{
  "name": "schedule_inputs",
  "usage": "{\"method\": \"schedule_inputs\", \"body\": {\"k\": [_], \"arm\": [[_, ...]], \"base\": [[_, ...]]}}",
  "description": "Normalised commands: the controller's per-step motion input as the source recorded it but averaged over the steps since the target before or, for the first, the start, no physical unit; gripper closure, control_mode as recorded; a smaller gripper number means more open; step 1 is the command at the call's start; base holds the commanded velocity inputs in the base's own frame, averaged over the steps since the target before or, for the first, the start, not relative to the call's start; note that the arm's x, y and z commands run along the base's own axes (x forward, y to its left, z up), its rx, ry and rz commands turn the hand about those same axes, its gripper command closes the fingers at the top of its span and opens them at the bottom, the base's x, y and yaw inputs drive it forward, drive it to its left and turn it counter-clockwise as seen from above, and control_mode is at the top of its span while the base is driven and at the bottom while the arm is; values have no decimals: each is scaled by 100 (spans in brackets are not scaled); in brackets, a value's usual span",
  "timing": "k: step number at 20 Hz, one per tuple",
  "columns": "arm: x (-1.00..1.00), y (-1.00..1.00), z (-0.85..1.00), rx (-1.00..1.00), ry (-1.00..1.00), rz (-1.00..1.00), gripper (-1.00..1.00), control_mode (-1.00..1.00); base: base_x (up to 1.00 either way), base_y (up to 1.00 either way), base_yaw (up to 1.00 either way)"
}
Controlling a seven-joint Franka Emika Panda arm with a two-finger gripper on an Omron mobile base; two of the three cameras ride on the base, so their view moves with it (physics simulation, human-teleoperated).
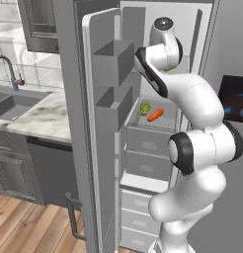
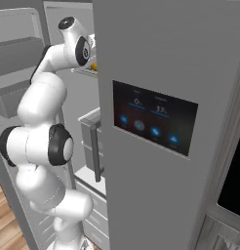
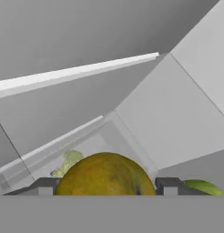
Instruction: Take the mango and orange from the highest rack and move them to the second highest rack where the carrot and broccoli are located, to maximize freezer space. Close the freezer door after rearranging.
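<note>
Freezer shelves surround the jaws clamped on the orange (image 3: 104, 175) (broccoli (image 1: 145, 107) and carrot (image 1: 155, 115) sit lower).

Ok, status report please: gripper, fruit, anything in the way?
Gripper closed on round orange-yellow fruit. Mango or orange, cannot tell. Second, greenish fruit beside it. Nothing blocking; freezer door open.

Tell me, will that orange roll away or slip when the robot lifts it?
It might. The orange looks round and smooth, so it could slip or turn between the tool's two small tips. They sit on either side of its widest part, which probably helps. It looks firm, so it likely won't squash.
</note>
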Motion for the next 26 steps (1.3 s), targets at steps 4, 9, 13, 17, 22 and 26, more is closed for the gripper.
{"method": "schedule_inputs", "body": {"k": [4, 9, 13, 17, 22, 26], "arm": [[-100, 21, -21, 0, -3, 0, 100, -100], [-100, 17, -34, 0, -3, 0, 100, -100], [-68, 19, -56, -4, 0, 0, 100, -100], [-9, 6, -68, -10, 0, 0, 100, -100], [30, -11, -55, 0, 0, 0, 100, -100], [62, -20, -44, 0, 0, 0, 100, -100]], "base": [[0, 0, 0], [0, 0, 0], [0, 0, 0], [0, 0, 0], [0, 0, 0], [0, 0, 0]]}}
